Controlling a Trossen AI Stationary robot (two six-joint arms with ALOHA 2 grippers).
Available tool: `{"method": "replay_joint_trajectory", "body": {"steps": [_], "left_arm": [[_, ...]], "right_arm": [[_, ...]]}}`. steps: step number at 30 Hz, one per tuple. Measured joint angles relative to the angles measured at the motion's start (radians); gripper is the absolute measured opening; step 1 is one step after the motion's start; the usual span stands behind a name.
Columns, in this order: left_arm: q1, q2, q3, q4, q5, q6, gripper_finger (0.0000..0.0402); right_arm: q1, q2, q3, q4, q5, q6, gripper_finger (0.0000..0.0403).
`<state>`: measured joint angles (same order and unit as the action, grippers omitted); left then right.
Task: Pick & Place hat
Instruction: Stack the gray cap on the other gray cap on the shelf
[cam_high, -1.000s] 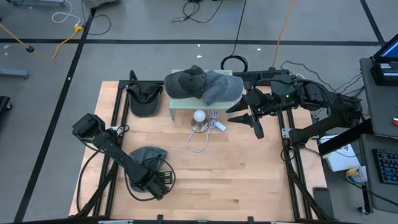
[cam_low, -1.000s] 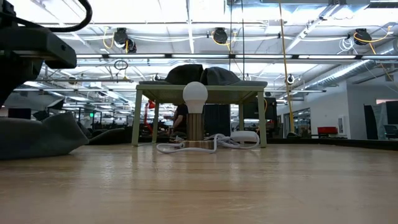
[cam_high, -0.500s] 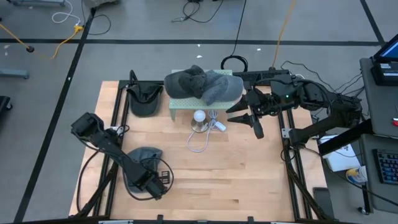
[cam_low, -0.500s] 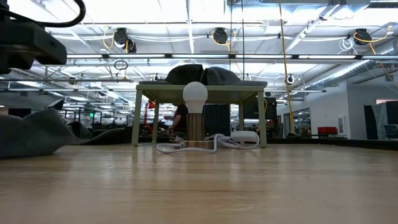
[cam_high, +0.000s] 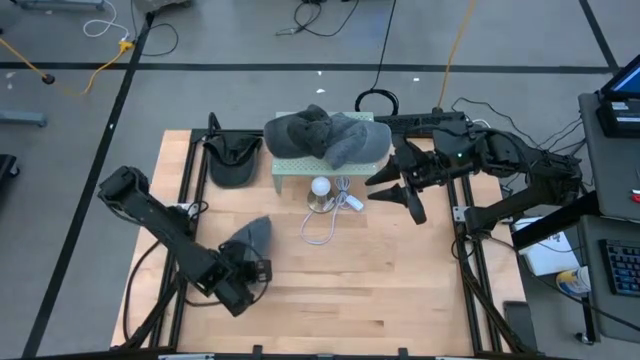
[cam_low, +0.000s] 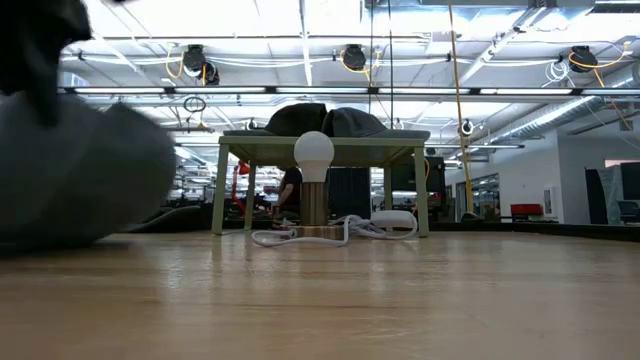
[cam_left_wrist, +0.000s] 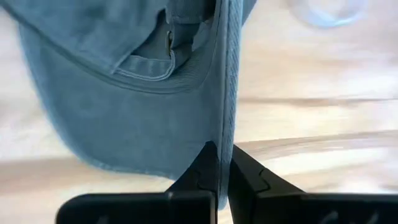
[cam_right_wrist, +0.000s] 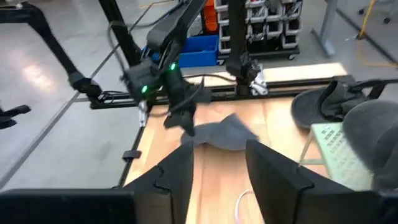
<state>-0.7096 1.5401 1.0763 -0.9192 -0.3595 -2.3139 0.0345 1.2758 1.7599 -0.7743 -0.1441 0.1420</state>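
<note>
On the wooden counter (cam_high: 380, 290), near its front-left corner, the left tool (cam_left_wrist: 224, 163) pinches the hat (cam_left_wrist: 137, 93) by a thin brim edge; it could slip free. The right tool (cam_right_wrist: 219, 163) waits spread near the right edge.

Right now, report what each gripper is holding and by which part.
The left gripper is shut on the faded blue-grey cloth cap, pinching the edge of its brim. The right gripper is open and holds nothing.
</note>
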Motion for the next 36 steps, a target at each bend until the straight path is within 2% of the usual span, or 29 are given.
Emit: {"method": "replay_joint_trajectory", "body": {"steps": [3, 9, 13, 21, 25, 34, 36], "left_arm": [[0.001, -0.048, 0.000, 0.003, -0.116, 0.044, 0.0008], [0.001, -0.142, 0.000, 0.000, -0.314, 0.154, 0.0008], [0.000, -0.197, 0.000, 0.003, -0.428, 0.234, 0.0008], [-0.027, -0.271, 0.001, 0.012, -0.677, 0.384, 0.0008], [-0.065, -0.291, 0.001, 0.012, -0.854, 0.429, 0.0008], [-0.126, -0.312, 0.002, -0.001, -1.201, 0.453, 0.0008], [-0.131, -0.312, 0.002, -0.016, -1.212, 0.454, 0.0008]], "right_arm": [[0.000, 0.000, 0.000, -0.023, -0.015, 0.046, 0.0176], [0.000, 0.000, 0.000, -0.080, -0.009, 0.173, 0.0269], [0.000, 0.000, 0.000, -0.121, 0.010, 0.245, 0.0306], [0.000, 0.000, 0.000, -0.143, 0.020, 0.428, 0.0316], [0.002, -0.001, -0.008, -0.131, 0.076, 0.506, 0.0312], [0.007, -0.007, -0.180, 0.134, 0.085, 0.673, 0.0313], [0.006, -0.007, -0.241, 0.251, 0.063, 0.708, 0.0313]]}}
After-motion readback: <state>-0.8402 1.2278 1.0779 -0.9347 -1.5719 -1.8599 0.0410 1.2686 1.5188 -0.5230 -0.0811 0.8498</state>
